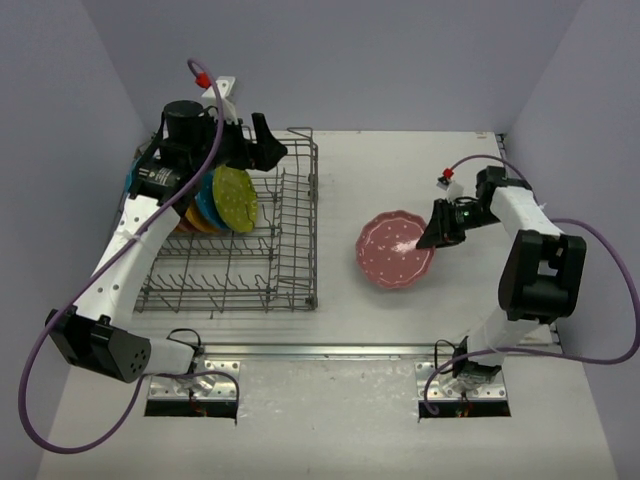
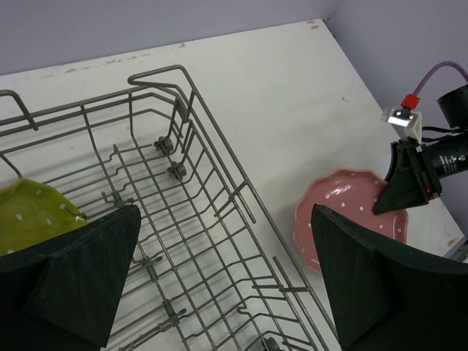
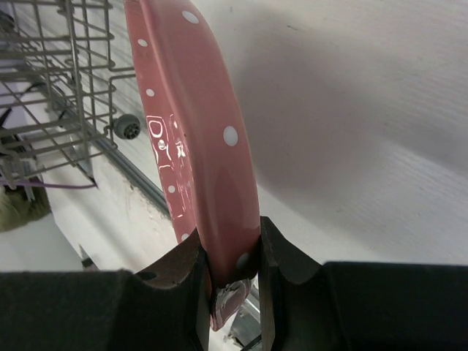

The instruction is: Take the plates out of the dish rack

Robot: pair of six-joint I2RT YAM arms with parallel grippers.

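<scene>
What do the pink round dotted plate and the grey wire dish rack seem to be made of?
Pink round dotted plate: probably glazed ceramic, possibly glossy plastic; sharp light reflections on its smooth surface. Grey wire dish rack: looks like metal wire, dull grey finish, perhaps coated; thin stiff rods without bright shine.

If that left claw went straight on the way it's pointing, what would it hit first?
Probably the grey back wall, beyond the dish rack; depth is hard to judge.
</scene>
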